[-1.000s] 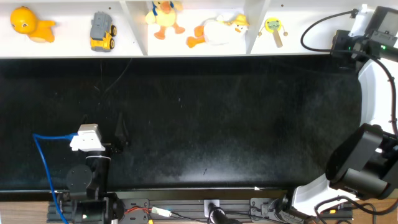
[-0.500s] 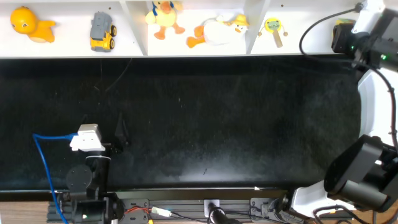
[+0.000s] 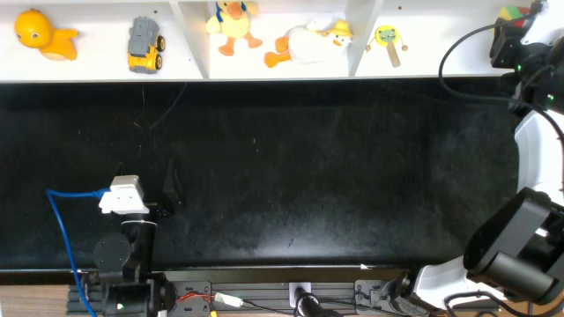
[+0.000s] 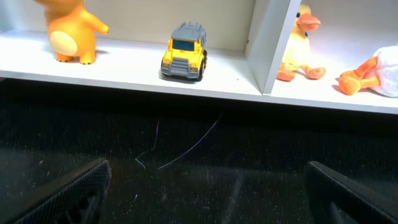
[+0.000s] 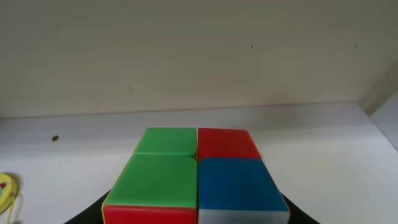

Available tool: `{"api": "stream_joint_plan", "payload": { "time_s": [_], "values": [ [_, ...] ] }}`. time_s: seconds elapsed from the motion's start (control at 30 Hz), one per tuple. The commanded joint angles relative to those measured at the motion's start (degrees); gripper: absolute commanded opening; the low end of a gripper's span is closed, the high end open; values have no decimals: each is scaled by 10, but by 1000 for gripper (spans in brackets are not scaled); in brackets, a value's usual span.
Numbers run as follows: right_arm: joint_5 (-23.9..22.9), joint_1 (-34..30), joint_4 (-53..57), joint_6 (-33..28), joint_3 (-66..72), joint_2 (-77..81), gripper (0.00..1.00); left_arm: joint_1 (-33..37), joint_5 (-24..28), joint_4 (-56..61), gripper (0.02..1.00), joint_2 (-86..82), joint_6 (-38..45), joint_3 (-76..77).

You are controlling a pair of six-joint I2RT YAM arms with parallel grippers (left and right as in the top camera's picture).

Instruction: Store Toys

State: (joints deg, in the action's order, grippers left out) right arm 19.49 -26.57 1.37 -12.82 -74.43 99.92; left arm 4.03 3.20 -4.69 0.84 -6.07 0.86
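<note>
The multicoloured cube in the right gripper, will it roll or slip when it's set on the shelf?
The cube looks rigid with flat faces, so it will probably sit still rather than roll. Its surfaces look smooth, so it may slide on the white shelf if nudged.

Top camera: fixed overhead, looking down on the black counter (image 3: 308, 176). The shelf (image 3: 264, 72) runs along the far edge and the arm bases sit at the near edge.

Left wrist camera: low over the counter, well back from the shelf and facing it almost level. Shares the yellow truck (image 4: 185, 51) and plush duck (image 4: 301, 40) with the top view.

Right wrist camera: up at the shelf's right-end bay, facing its back wall, very close on the cube (image 5: 196, 174). The rattle (image 5: 5, 190) at the frame edge is shared with the top view.
</note>
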Motion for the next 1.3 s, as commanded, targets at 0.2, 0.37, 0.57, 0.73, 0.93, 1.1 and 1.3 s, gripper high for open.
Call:
{"api": "stream_joint_plan", "payload": {
  "time_s": [0.2, 0.37, 0.57, 0.73, 0.93, 1.1, 1.3],
  "values": [
    [21, -6, 2, -1, 46, -6, 49, -3, -5, 1, 998, -7, -9, -4],
    [35, -7, -181, -22, 140, -6, 47, -3, -5, 1, 998, -7, -9, -4],
    [46, -18, -380, -21, 175, 44, 47, -3, -5, 1, 998, -7, -9, -4],
    [64, -22, -489, 47, 175, 101, 47, -3, -5, 1, 996, -7, -9, -4],
    [65, -24, -518, 79, 160, 129, 49, -3, -5, 1, 998, -7, -9, -4],
    [64, -24, -507, 106, 139, 145, 49, -3, -5, 1, 998, -7, -9, -4],
    [44, -24, -479, 111, 123, 163, 47, -3, -5, 1, 998, -7, -9, -4]
  ]
}}
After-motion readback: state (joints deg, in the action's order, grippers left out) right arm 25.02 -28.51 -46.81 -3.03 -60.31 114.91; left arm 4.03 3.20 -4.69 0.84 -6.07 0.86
